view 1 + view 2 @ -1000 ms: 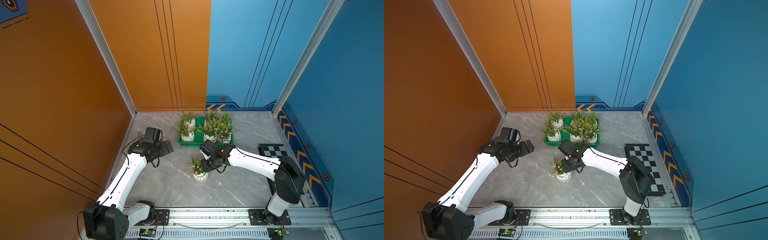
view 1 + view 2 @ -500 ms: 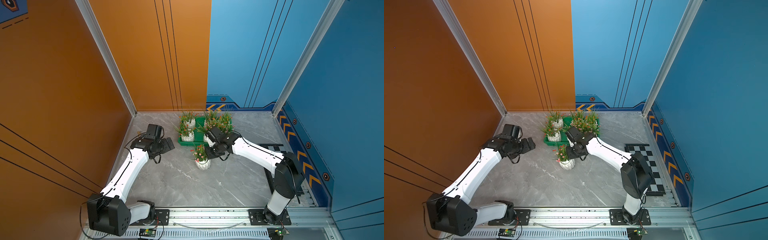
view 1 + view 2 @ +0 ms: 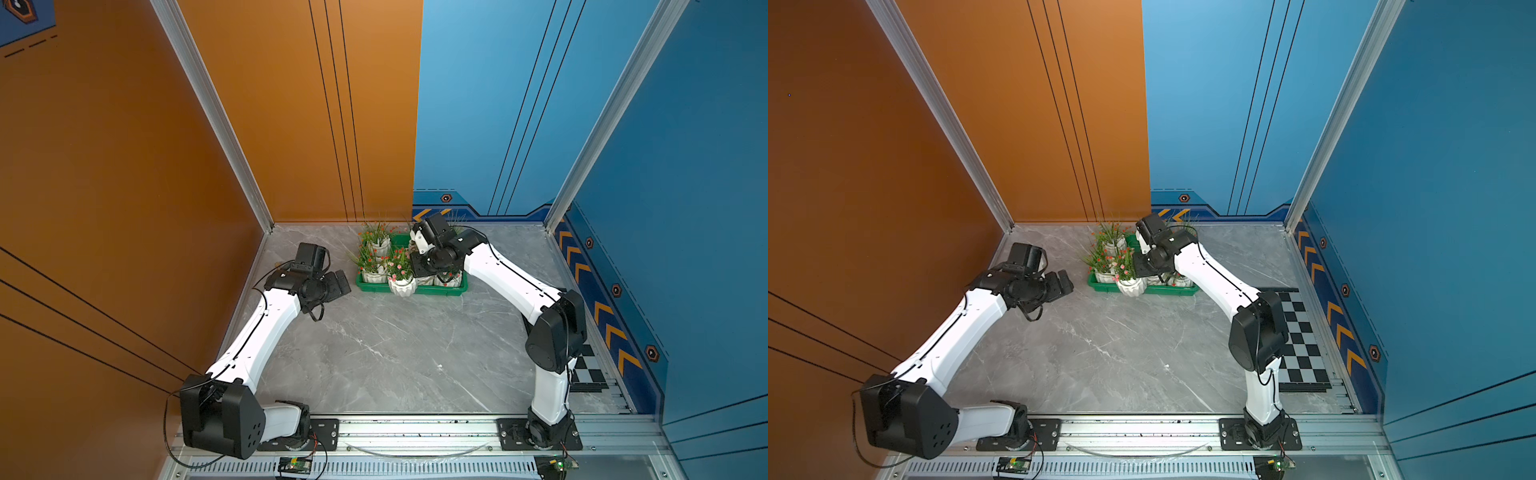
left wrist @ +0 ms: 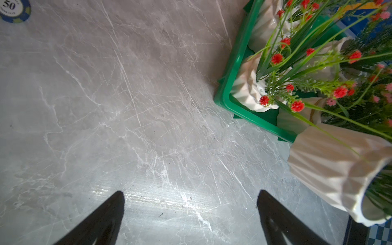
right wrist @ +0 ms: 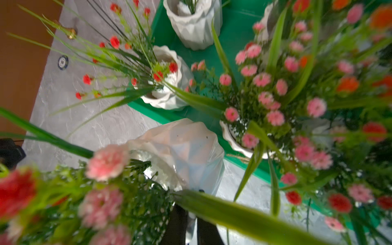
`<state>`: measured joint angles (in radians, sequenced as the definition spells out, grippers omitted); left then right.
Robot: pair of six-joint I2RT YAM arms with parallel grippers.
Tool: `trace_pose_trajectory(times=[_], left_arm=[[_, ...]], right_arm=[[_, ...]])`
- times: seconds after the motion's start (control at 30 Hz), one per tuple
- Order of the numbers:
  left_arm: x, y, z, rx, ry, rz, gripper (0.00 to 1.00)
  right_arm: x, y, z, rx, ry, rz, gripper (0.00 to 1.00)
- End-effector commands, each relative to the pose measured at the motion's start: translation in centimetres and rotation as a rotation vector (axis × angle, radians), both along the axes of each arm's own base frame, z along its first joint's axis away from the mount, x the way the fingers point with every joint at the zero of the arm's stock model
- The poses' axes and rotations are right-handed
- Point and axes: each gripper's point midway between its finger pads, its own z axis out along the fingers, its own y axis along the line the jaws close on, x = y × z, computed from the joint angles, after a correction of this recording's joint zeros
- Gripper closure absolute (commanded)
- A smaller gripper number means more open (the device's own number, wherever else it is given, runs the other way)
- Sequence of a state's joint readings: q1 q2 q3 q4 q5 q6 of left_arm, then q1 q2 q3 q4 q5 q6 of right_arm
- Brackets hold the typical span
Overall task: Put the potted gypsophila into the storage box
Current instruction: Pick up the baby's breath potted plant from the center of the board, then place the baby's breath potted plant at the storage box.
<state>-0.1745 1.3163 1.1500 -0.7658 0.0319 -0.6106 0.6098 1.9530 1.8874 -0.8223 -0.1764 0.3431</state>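
The storage box [image 3: 454, 291] [image 3: 1100, 287] [image 4: 235, 70] [image 5: 233, 38] is a green tray at the back of the table, holding several potted gypsophila [image 3: 379, 247] [image 3: 1105, 275] [image 5: 194, 21]. My right gripper [image 3: 417, 266] [image 3: 1142, 268] [image 5: 192, 212] is shut on the rim of one white ribbed pot [image 3: 402, 286] [image 3: 1131, 286] [image 4: 331, 169] [image 5: 182, 148], which hangs at the tray's front rim. Its base shows over the table just outside the rim. My left gripper [image 3: 338, 284] [image 3: 1061, 284] [image 4: 191, 193] is open and empty, left of the tray. My right arm hides the pots at the tray's right.
A blue poker chip [image 4: 14, 10] [image 5: 63, 62] lies on the grey marble table left of the tray. The black-and-grey checkered board [image 3: 1304, 336] [image 3: 590, 374] lies along the right wall. Orange and blue walls close the back and sides.
My right arm has carried the held pot from mid-table back to the tray's front rim. My left arm has shifted slightly, its gripper still open.
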Motion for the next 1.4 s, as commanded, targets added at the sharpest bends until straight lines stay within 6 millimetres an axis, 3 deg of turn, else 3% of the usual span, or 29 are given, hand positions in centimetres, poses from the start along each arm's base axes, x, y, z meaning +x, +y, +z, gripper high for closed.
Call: trace_pose_trajectory(times=[0.0,0.27,0.33,0.67,0.97,1.37], left_arm=[[0.9,0.1,0.8,-0.011,-0.016,-0.004,0.02],[2.1,0.1,1.0,-0.012,-0.013,-0.009,0.02],[2.4,0.1,0.9,-0.012,-0.011,-0.011,0.02],[4.3,-0.1,0.4,-0.026,0.002,-0.025,0.02],[5.7,0.4,-0.2,-0.034,0.01,-0.026,0.02],[7.1,0.7,-1.4,-0.057,0.032,-0.026,0.02]], right_arm=[[1.1,0.7,2.3,0.052,-0.032,0.024,0.99],[4.4,0.8,3.8,0.102,-0.067,-0.008,0.98],[5.3,1.0,3.2,0.107,-0.06,-0.019,0.99],[9.3,2.0,4.3,0.18,-0.101,-0.068,0.99],[12.2,1.2,2.6,0.199,-0.09,-0.133,0.99],[13.4,0.5,-1.2,0.163,-0.041,-0.169,0.99]])
